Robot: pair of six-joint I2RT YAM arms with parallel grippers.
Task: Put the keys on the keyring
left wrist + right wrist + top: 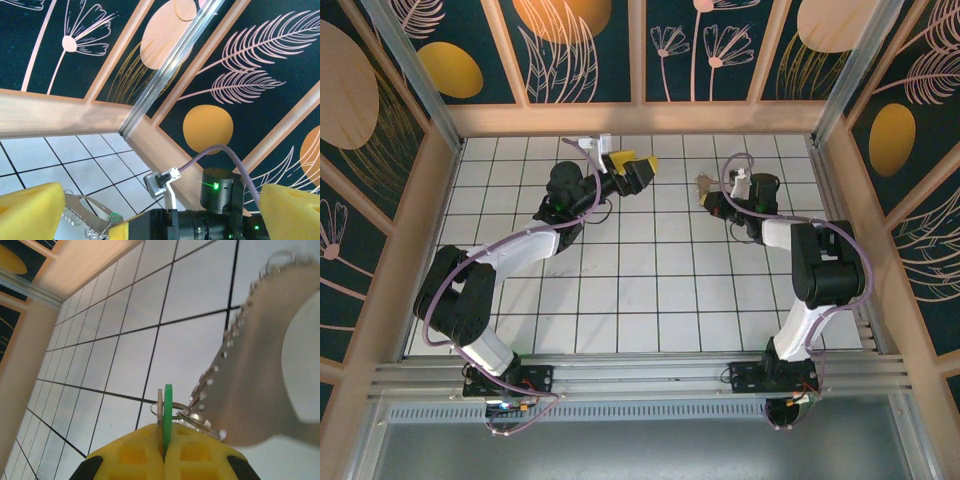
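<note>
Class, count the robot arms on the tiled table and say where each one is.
2. The left arm stretches from the near left toward the far centre; the right arm stands at the right, reaching far-left.

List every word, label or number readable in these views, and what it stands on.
No readable text.
The wall panels carry only painted leaves, flowers and discs.
The green key, pinched edge-on in the right gripper, shows no marking.
Any print on the small board at the left arm's base is too small to read.
</note>
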